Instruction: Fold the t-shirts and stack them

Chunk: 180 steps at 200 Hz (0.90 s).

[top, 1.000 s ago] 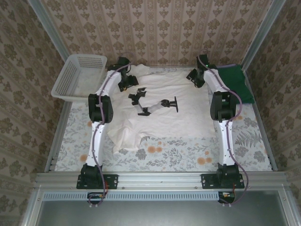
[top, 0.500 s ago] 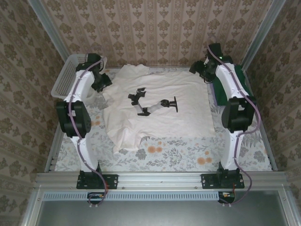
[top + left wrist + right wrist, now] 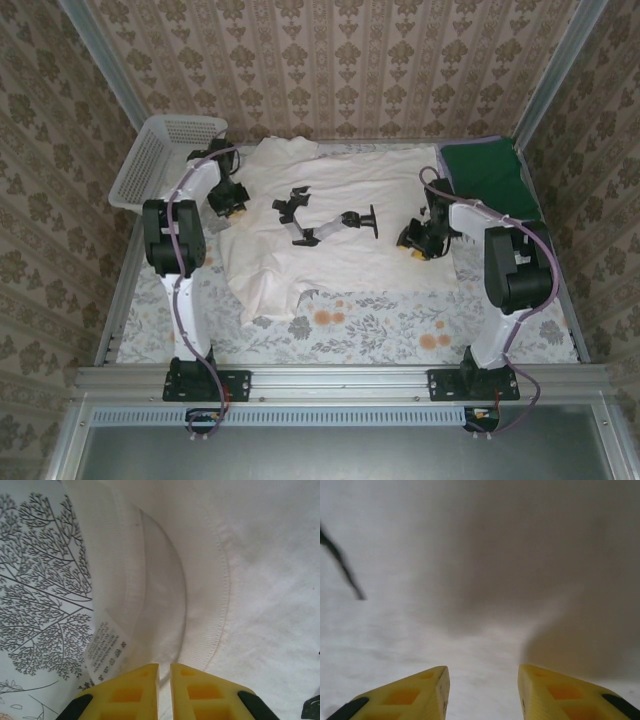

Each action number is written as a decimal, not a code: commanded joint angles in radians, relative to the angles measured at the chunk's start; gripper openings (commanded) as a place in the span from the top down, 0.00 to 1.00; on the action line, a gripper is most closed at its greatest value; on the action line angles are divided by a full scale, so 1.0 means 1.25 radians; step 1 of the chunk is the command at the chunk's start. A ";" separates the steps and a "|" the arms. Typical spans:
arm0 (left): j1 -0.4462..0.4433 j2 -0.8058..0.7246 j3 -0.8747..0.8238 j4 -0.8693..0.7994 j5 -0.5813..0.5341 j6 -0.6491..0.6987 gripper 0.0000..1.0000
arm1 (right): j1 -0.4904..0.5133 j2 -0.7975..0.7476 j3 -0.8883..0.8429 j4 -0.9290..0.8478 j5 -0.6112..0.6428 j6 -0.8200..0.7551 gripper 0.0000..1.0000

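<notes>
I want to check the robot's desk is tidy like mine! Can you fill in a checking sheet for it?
Surface: floral tablecloth, lying flat.
Job's things: cream shirt spread in the middle; green shirt at the far right corner.
Clutter: white basket at the far left corner.
Grippers: left tool closed just above the cream shirt's collar; right tool open above its right edge.
Cables: purplish cable along each arm.
Surroundings: patterned wallpaper on the walls.

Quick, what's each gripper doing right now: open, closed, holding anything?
Left gripper: closed, holding nothing, just above the white shirt's collar.
Right gripper: open, holding nothing, just above the white shirt.
</notes>
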<state>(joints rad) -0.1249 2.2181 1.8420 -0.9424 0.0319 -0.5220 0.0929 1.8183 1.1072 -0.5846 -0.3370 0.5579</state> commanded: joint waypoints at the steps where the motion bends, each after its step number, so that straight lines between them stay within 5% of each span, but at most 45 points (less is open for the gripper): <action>1: -0.014 0.042 0.022 -0.023 -0.020 0.017 0.86 | -0.006 -0.045 -0.046 0.075 0.030 0.035 0.60; 126: -0.088 0.132 0.080 0.018 0.034 -0.092 0.75 | -0.153 -0.038 -0.050 0.065 0.006 0.030 0.59; 180: -0.088 0.016 0.068 -0.024 0.011 -0.087 0.37 | -0.147 -0.077 -0.057 0.106 -0.082 0.057 0.45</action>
<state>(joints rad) -0.2405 2.3253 1.9388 -0.9165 0.0639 -0.6319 -0.0959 1.7683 1.0279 -0.4706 -0.3752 0.6128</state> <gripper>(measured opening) 0.573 0.526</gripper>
